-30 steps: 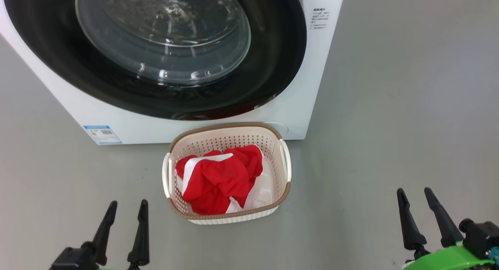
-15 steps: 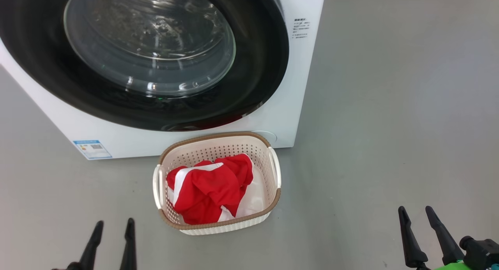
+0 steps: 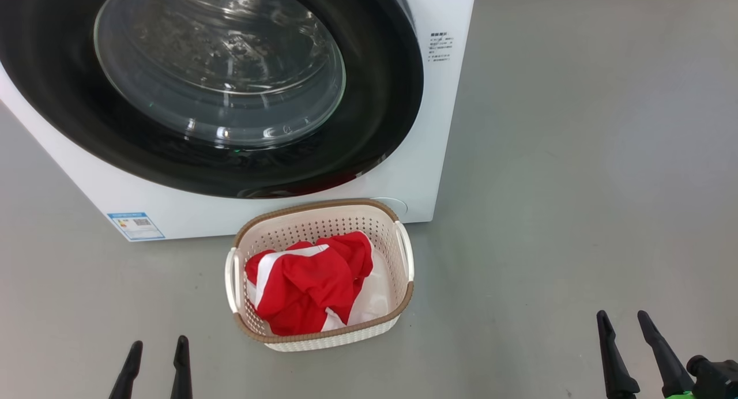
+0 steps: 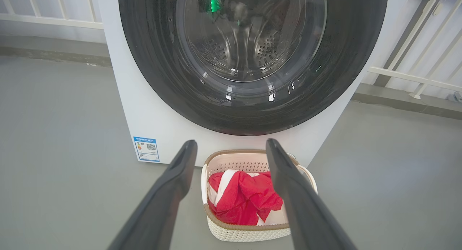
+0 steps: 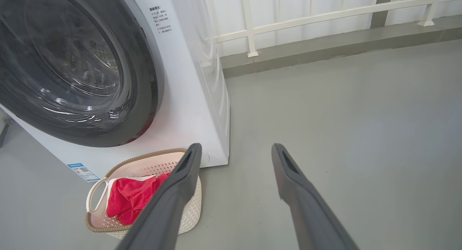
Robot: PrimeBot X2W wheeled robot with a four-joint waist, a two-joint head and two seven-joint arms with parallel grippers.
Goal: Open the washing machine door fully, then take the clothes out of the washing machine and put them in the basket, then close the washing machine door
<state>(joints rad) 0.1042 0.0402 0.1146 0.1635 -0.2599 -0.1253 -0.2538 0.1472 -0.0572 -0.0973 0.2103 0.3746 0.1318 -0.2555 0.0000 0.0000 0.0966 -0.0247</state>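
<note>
Door (image 3: 219,87) looks flush against the white front of the washer (image 3: 429,134), with no gap to be seen round its black rim; clothes (image 3: 305,283) lie bundled inside the basket (image 3: 323,206), which stands on the floor (image 3: 576,185) just before the washer, below the door; left gripper (image 3: 159,342) hangs low and to the left of the basket with its jaws wide and nothing between them; right gripper (image 3: 622,315) hangs well off to the right, equally wide and empty; so, by my judgement, all three parts of the task look done and the step in hand is only a check and a clean finish. To do it well, look along the rim for any raised edge, since whether the latch has caught cannot be told from here; if it has not, push on the black rim, not the bulging glass; keep both arms clear of the basket, which looks light and easy to knock.
</note>
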